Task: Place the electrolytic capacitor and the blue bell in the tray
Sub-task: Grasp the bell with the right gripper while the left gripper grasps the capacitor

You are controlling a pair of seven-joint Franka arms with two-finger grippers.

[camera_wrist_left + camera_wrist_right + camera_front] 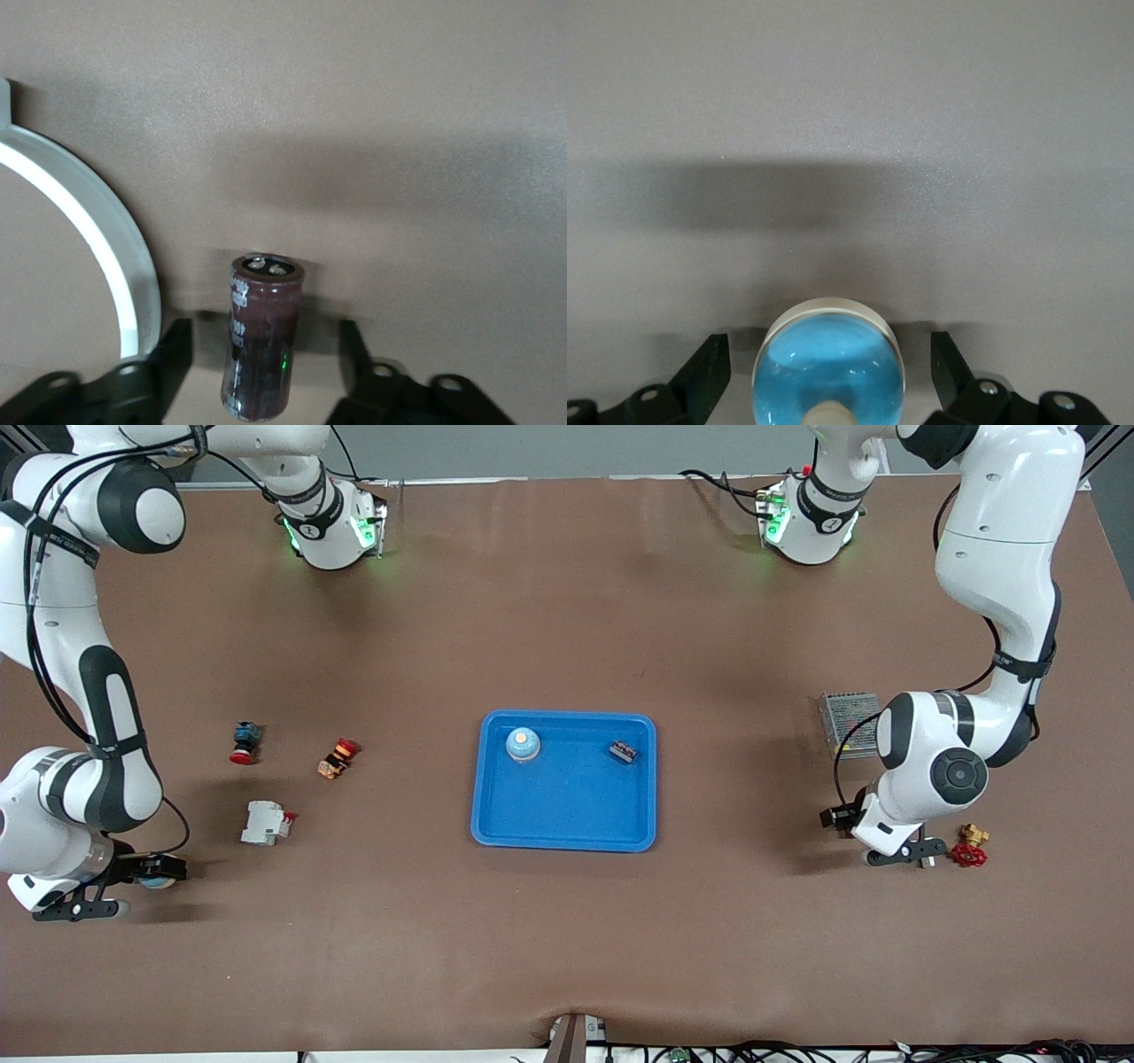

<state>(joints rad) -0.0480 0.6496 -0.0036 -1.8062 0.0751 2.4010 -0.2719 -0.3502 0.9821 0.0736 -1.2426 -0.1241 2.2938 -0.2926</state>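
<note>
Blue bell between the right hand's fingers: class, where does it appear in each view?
Right wrist view: blue bell between the fingers of the open right hand.
Front view: partly hidden under the right hand, at the right arm's end of the table.
Left wrist view: not in it.
Shared landmark: the right hand.

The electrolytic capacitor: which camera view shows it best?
The left wrist view: the electrolytic capacitor lies on its side on the table between the left gripper fingers, its dark sleeve and two top terminals clear. In the front view the arm hides it. The right wrist view shows only a blue bell.
</note>
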